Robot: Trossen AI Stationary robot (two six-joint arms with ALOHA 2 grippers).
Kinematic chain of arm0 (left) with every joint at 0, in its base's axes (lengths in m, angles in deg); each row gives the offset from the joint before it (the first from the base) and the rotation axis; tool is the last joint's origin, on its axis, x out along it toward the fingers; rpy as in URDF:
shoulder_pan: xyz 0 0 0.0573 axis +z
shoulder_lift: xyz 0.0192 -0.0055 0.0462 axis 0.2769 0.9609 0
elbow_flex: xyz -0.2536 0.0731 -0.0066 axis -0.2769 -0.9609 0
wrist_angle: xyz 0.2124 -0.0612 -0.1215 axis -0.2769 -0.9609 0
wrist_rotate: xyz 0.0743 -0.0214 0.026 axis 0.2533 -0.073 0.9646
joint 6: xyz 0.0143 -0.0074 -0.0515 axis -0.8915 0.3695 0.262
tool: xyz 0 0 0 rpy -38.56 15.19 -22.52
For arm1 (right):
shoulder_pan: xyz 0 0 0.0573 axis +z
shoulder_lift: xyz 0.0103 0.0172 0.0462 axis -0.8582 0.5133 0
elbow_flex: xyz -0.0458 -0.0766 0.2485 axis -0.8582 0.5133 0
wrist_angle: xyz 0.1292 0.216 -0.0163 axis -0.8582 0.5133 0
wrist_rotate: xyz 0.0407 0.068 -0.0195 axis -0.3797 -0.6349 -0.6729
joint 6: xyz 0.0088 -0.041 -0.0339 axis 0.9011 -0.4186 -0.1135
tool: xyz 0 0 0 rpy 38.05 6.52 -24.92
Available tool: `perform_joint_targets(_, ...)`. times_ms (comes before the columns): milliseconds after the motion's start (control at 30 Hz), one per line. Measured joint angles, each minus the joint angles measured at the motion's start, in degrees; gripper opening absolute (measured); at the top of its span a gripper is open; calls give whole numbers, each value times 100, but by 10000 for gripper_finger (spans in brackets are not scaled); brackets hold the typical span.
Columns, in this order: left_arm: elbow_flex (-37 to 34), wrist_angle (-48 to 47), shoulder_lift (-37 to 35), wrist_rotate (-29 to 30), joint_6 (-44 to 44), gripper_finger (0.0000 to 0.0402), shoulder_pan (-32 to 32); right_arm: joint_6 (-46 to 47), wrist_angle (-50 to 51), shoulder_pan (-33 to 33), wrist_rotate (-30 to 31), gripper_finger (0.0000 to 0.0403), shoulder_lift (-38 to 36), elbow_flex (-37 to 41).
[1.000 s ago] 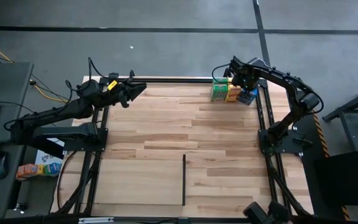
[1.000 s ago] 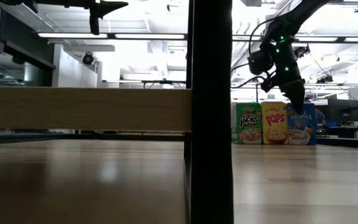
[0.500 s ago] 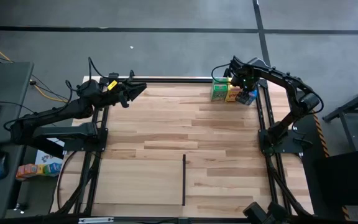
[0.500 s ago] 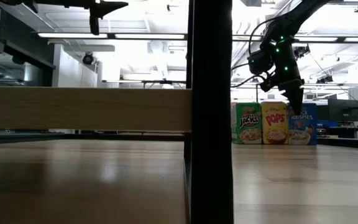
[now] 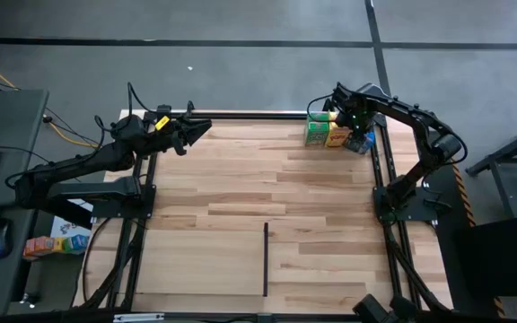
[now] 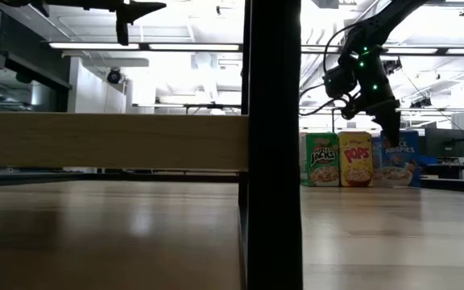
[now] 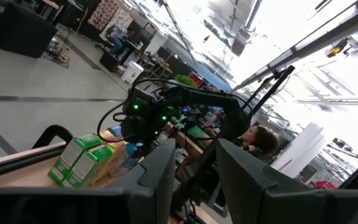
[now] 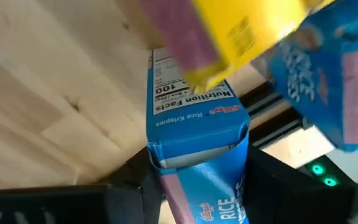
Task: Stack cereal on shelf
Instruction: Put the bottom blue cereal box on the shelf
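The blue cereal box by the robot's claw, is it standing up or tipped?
Tipped slightly: the blue box leans away from the upright yellow box, with the right gripper around its top.

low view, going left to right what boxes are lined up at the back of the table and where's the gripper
green box → yellow box → blue box, with the right gripper down over the blue box's top.

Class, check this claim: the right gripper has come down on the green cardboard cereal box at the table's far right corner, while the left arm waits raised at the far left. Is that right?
Not quite. The right gripper is on the blue cardboard cereal box, not the green one, as the right wrist view shows. The rest holds: the boxes stand at the far right corner and the left gripper waits raised at the far left.
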Motion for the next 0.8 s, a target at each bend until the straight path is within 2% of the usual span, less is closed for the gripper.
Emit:
perform_joint_targets(133,0,61,0,-2,-2,111,0,47,450,3,-82,142,-122,-20)
perform_joint_targets(300,-2,358,0,0,-9,111,0,270,1077,10,-966,142,-428,-329)
perform_joint_targets(433,-2,661,0,-1,-12,111,0,474,1461,111,-2184,142,-754,-622)
perform_joint_targets(667,-4,893,-2,0,-170,111,0,1297,1439,911,-5027,142,-1338,-855)
perform_joint_targets(800,-2,901,-2,13,-168,111,0,2083,764,1876,-5275,142,-1452,-1076)
